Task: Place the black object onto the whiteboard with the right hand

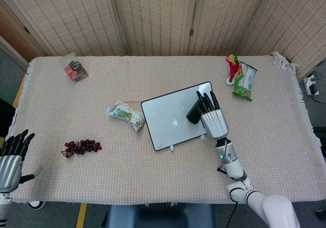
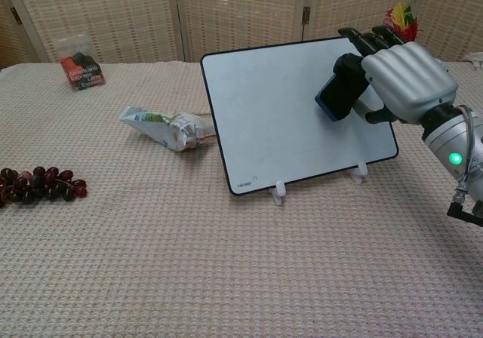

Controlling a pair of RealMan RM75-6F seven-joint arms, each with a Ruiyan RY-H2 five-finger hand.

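Note:
The whiteboard (image 1: 170,117) (image 2: 279,112) leans tilted on small white feet at the table's middle. My right hand (image 1: 213,121) (image 2: 404,81) holds the black object (image 1: 194,112) (image 2: 337,90) in front of the board's right half. Whether the object touches the board's face I cannot tell. My left hand (image 1: 11,157) rests at the table's near left edge with its fingers spread and nothing in it; the chest view does not show it.
A crumpled wrapper (image 1: 125,114) (image 2: 167,126) lies just left of the board. Dark grapes (image 1: 81,147) (image 2: 39,183) sit at the near left. A red-black packet (image 1: 75,68) (image 2: 80,68) is far left. A green snack bag (image 1: 245,80) and feathered toy (image 1: 233,67) (image 2: 399,23) stand far right.

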